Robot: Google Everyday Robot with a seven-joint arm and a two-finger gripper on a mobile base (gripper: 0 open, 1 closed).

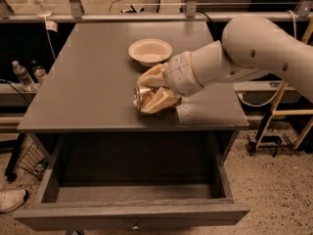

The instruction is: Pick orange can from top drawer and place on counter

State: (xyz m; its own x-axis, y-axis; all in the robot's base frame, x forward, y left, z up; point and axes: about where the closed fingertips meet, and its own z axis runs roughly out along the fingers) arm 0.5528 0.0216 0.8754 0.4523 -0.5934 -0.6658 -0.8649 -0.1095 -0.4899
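My gripper (149, 91) reaches in from the right over the counter (83, 82) and is shut on the orange can (142, 96). The can lies sideways between the two cream fingers (157, 101), its silvery end facing left, low over the counter near its front edge; I cannot tell if it touches the surface. The top drawer (132, 214) stands pulled open below the counter. Its dark interior shows nothing inside, and a small knob sits on its front panel.
A cream bowl (150, 51) stands on the counter just behind the gripper. Clear water bottles (22, 75) stand at the far left, beside the counter. A metal frame runs along the back. A yellow stand (281, 99) is at the right.
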